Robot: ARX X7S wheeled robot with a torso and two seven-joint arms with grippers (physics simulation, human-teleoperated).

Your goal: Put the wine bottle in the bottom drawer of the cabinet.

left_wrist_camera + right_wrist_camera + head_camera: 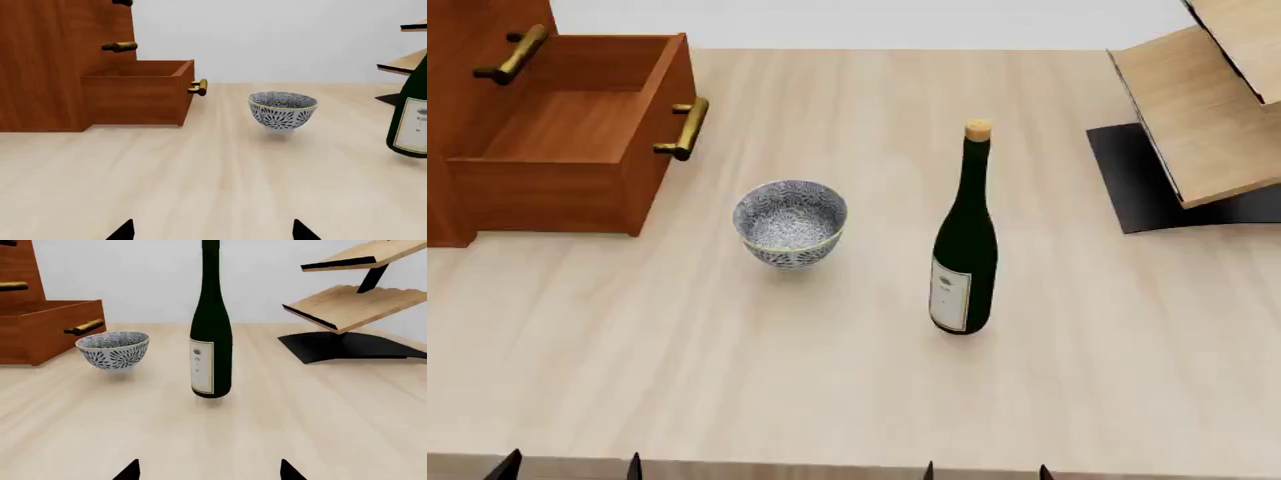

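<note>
Head view, from the left: the reddish-brown wooden cabinet [467, 120] stands at the desk's far left corner, and its bottom drawer [567, 125], a shallow wooden box with a brass bar handle [685, 128] on its front, is already pulled out and shows nothing inside. Just in front of the drawer's front panel, a little toward the middle, sits a blue-and-white patterned ceramic bowl [790, 222]. Further right, near the middle of the pale wooden desk [627, 340], is the tall dark green glass wine bottle [965, 240], well apart from the drawer. At the far right corner stands a pale slanted wooden rack [1201, 110] on a black base.

My left gripper [567, 466] and right gripper [985, 470] hang at the near edge, both spread wide and holding nothing; only the fingertips show.

By my reckoning the opening is done, while grasping, carrying and placing the bottle are all left.

The bottle stands upright, long axis vertical, tan cork up, white label facing the near edge. I judge it must be laid down to fit the shallow drawer.
</note>
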